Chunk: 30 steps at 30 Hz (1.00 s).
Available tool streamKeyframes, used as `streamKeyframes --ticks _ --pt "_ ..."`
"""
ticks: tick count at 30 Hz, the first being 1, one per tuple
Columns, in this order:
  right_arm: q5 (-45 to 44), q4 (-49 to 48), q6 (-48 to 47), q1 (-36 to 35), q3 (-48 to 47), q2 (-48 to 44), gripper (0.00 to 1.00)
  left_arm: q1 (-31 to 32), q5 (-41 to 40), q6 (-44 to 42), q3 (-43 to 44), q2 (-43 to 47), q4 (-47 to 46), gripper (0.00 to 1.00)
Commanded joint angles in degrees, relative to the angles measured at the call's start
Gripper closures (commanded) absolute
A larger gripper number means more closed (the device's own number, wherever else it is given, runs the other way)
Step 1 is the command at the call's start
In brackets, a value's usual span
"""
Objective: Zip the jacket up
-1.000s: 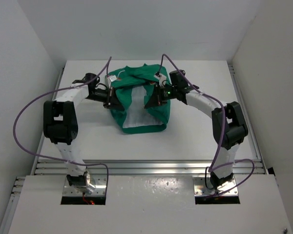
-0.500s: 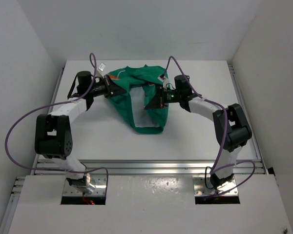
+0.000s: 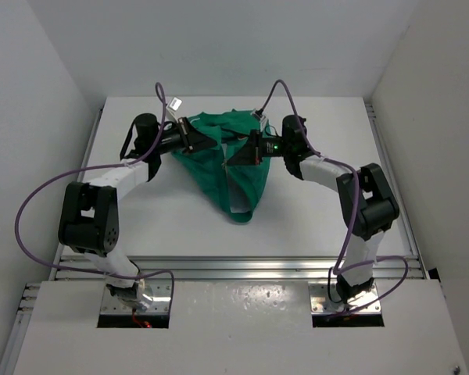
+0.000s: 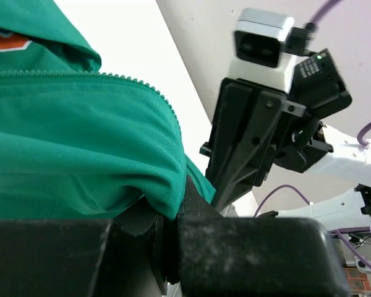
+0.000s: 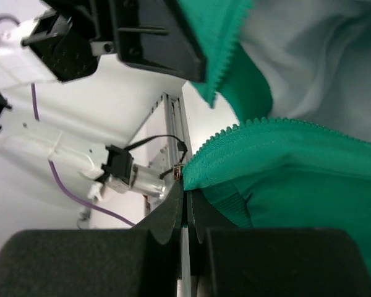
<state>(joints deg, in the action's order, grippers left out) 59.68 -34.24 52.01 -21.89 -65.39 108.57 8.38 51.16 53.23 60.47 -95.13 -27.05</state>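
Two claws at work: left claw [image 3: 191, 140] and right claw [image 3: 247, 152] each pinch one open zipper edge of the green jacket [image 3: 238, 181], which sags between them over the table [image 3: 164, 223], mid-far side.

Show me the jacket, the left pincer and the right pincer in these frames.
jacket [image 3: 205, 168], top external view, on its green front panel.
left pincer [image 4: 170, 244], left wrist view, between fingertips pinching green fabric.
right pincer [image 5: 186, 223], right wrist view, between fingertips gripping the zipper edge.
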Motion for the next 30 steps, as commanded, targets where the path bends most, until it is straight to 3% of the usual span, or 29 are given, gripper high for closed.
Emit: streamKeyframes --ticks 1,3,4,5,6,7,8,9,11,16,18,20,22,26,30 --pt "3.07 -5.85 -6.37 -0.44 -2.47 -2.31 1.0 -0.21 0.0 -1.19 -0.09 3.2 -2.49 1.0" --pt "4.56 -5.23 -19.58 0.0 -0.11 -7.39 1.0 -1.7 0.52 -1.72 -0.09 3.2 -1.09 1.0" --pt "2.57 5.48 -25.67 0.09 0.95 -9.59 1.0 -2.49 1.05 -2.95 -0.09 3.2 0.05 1.0" --pt "0.72 11.42 -48.26 -0.08 3.83 -16.48 1.0 -2.49 1.05 -4.44 0.44 3.2 2.07 1.0" --pt "-5.13 16.96 -51.54 -1.04 5.43 -17.77 1.0 -2.49 1.05 -6.02 1.05 3.72 4.18 1.0" --pt "-6.75 15.18 -53.05 -0.88 9.27 -16.22 1.0 -2.49 1.05 -7.25 1.06 3.73 6.11 1.0" --pt "-2.33 -0.15 -48.54 -0.26 10.44 -14.11 1.0 -2.49 0.27 -8.05 1.06 3.73 6.65 1.0" --pt "-2.38 -1.52 -33.44 0.35 9.5 -9.92 1.0 -2.49 0.26 -8.06 1.06 3.73 6.66 1.0" --pt "-7.62 1.18 -33.54 0.19 6.41 -7.77 1.0 -2.49 0.26 -8.06 1.06 3.73 6.66 1.0" --pt "-4.42 -6.41 -27.08 -3.07 6.41 -6.19 1.0 -1.36 -1.05 -11.12 2.19 4.25 9.97 1.0" --pt "-5.45 -0.69 -27.22 -1.76 5.28 -7.83 1.0 -1.35 -1.67 -13.33 2.73 4.87 12.01 1.0" --pt "-7.98 7.68 -33.28 1.75 5.87 -8.81 1.0 -1.35 -2.2 -14.12 2.73 4.87 12.72 1.0" --pt "-8.45 3.31 -29.09 5.26 4.93 -5.33 1.0 -1.35 -2.2 -14.12 2.02 5.4 12.2 1.0" --pt "-6.43 -3.71 -20.65 2.12 -5.51 -0.03 1.0 -1.87 -2.2 -13.59 1.5 4.26 11.58 1.0" --pt "-3.35 -8.74 -16.23 2.29 -1.77 -3.97 1.0 -1.88 -0.79 -12.11 2.2 4.25 8.95 1.0"
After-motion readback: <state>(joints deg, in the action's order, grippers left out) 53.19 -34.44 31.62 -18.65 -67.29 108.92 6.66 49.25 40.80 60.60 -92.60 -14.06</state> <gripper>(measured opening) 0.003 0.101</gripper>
